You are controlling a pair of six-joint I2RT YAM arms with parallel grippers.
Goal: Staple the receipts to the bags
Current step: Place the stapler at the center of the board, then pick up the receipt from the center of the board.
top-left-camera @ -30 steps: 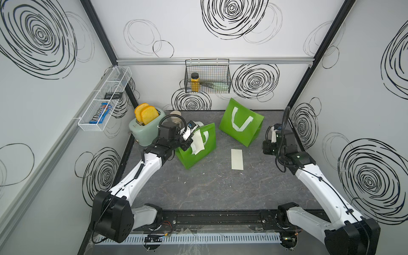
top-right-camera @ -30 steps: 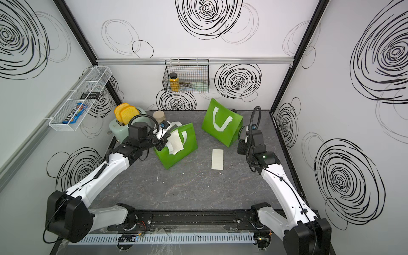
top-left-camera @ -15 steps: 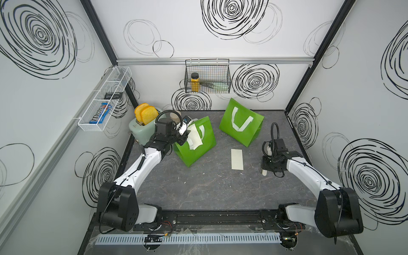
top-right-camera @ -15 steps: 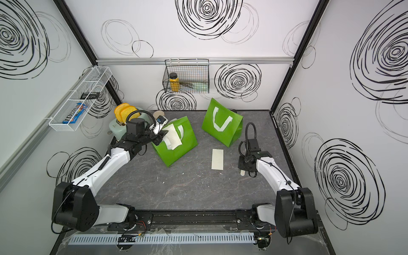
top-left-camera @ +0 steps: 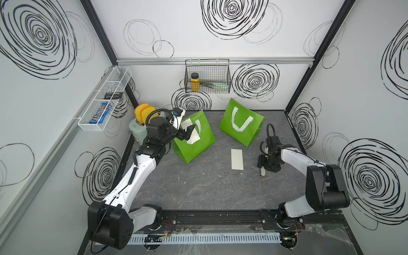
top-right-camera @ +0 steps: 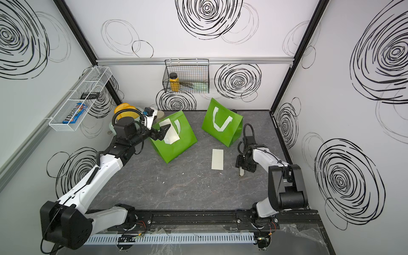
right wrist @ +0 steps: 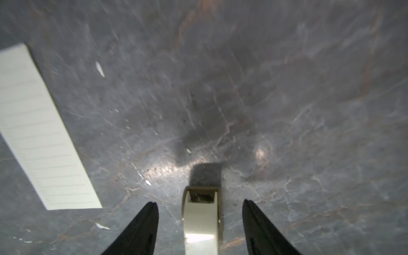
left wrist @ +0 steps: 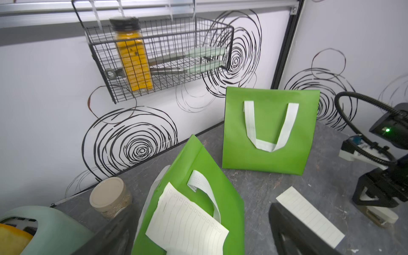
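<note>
Beige stapler [right wrist: 201, 220] lies near the table's [top-left-camera: 198, 187] right edge, between the right gripper's [right wrist: 198, 202] parted jaws, untouched. Loose receipt [top-left-camera: 237, 159] lies just toward centre, long axis front-to-back. Left gripper [top-left-camera: 187, 132], jaws wide, hovers at the other receipt [left wrist: 187, 223] on the left bag [top-left-camera: 198, 148].

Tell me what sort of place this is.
Probably a robot test booth, not a real kitchen: walls with black swirls, a left arm and right arm mounted on a rail, plus props like a toaster and wire basket.
</note>
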